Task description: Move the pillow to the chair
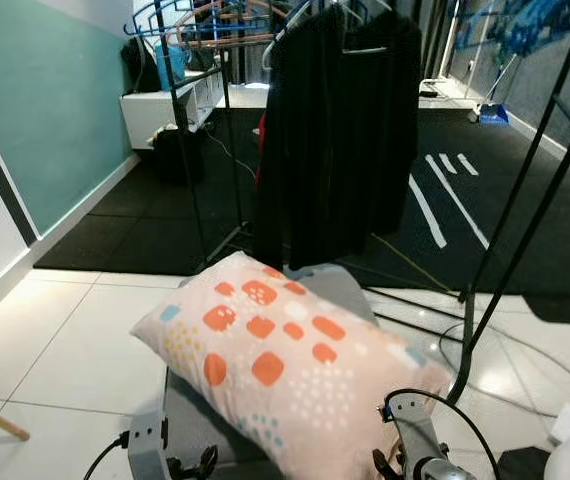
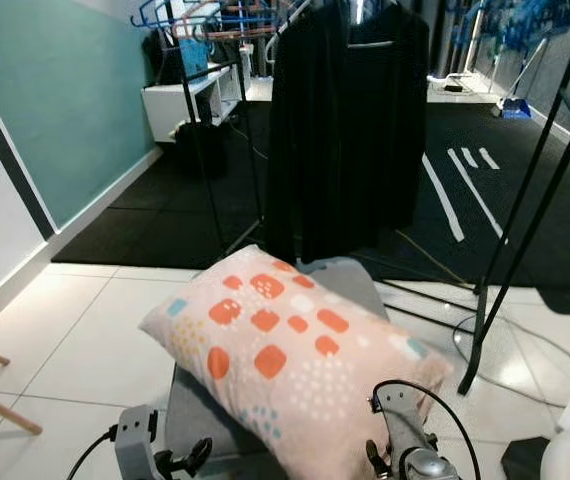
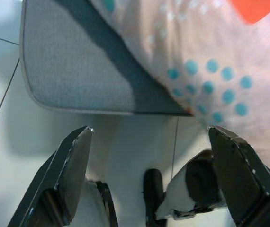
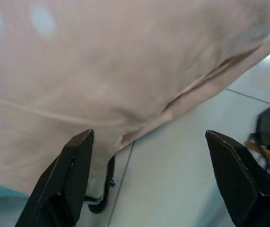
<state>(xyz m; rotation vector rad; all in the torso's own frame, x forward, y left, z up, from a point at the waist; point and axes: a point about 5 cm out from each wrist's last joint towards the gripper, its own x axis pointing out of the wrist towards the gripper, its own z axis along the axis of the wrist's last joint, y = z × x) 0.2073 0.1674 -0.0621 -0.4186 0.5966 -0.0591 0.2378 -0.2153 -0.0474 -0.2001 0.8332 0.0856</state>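
Starting at the left, a teal wall (image 1: 45,110) meets white floor tiles (image 1: 75,340), and a white shelf unit (image 1: 165,105) stands farther back on the dark mat. Lower down, the left gripper (image 3: 149,137) hangs just off the near left edge of the grey chair seat (image 3: 78,66), its two black fingers spread wide with nothing between them. Lying across that seat is the pillow (image 1: 285,370), pale pink with orange squares and teal dots, its right end overhanging the cushion. Behind it a black garment (image 1: 340,130) hangs from a clothes rack (image 1: 525,190). At the right, the right gripper (image 4: 147,142) sits above the pillow's overhanging seam, fingers wide apart and holding nothing.
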